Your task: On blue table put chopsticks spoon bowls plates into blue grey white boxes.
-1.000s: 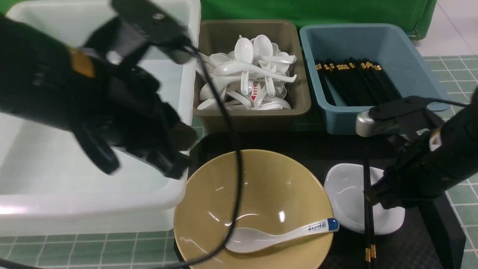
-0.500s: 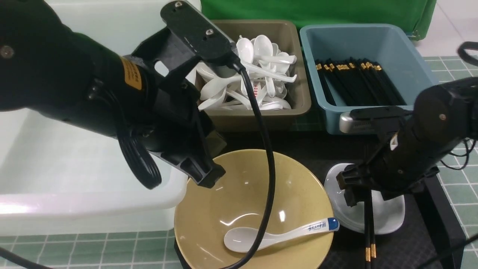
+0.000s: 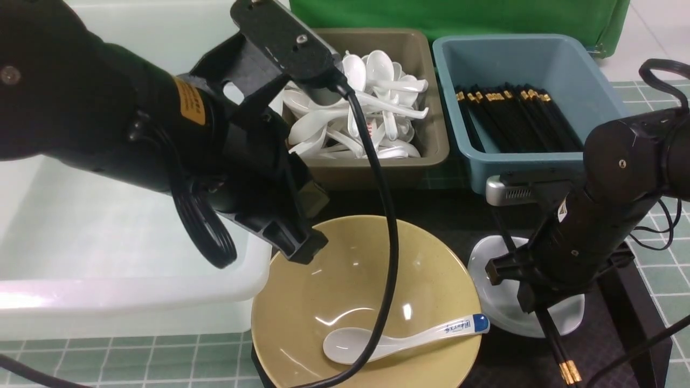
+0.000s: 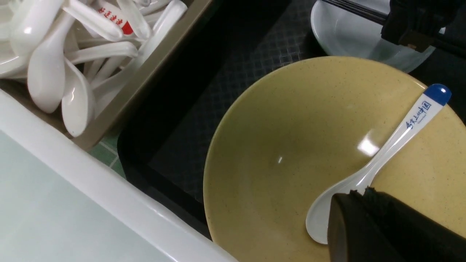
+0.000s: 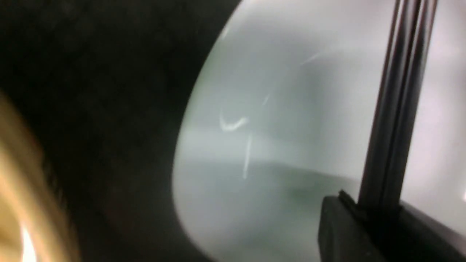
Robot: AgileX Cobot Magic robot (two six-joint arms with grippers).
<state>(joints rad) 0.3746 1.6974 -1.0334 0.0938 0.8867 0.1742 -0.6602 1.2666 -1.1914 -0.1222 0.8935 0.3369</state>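
Black right fingers (image 3: 499, 269) low, pinching chopsticks (image 3: 554, 345) — tilted

- Looking like a robot test lab staged as a dish-sorting station, not a working kitchen.
- Green backdrop cloth (image 3: 458, 16) hanging at the far edge, pale floor tiles (image 3: 652, 32) showing far right.
- Green grid-patterned tabletop (image 3: 668, 108) lying under everything.
- Sorting bins sitting across the far side: white box (image 3: 135, 302) left, grey-brown box (image 3: 372, 175) holding spoons (image 3: 372, 102), blue box (image 3: 539, 54) holding chopsticks (image 3: 517, 118).

bowl (image 3: 323, 291): speckled mustard-yellow | spoon (image 3: 409, 338): white, blue tip, blue lettering | chopsticks (image 3: 555, 347): black, gold bands | dish (image 3: 496, 285): white | tray (image 4: 236, 72): black, diamond-textured
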